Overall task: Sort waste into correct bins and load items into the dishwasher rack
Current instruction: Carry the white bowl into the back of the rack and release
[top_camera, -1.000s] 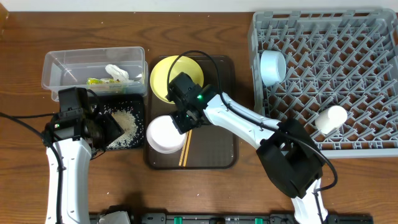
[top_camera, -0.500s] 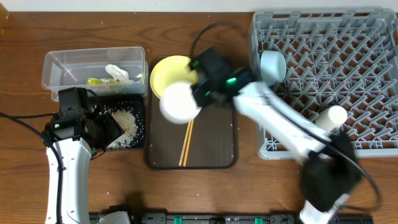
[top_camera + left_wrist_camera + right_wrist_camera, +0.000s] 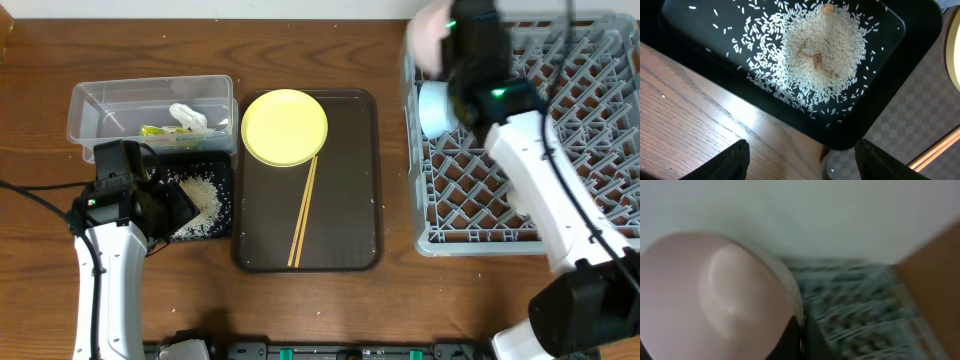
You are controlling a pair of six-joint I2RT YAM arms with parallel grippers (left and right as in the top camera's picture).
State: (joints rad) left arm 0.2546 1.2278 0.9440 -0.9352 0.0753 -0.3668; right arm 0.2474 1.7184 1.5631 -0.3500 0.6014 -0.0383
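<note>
The right gripper (image 3: 801,344) has its jaws clamped on the rim of the white bowl (image 3: 432,32), above the 10 o'clock corner of the dishwasher rack (image 3: 610,110). The left gripper (image 3: 805,161) hangs, jaws apart, over the edge of the black tray (image 3: 900,70) of rice (image 3: 825,45), at 9 o'clock on the counter (image 3: 320,310).

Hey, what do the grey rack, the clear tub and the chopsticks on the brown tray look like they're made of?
Rack: likely moulded plastic, matte grey, given its uniform lattice of pegs. Tub: clear glossy plastic; its contents show through the walls. Chopsticks: probably wood or bamboo, pale tan with a dull finish.
</note>
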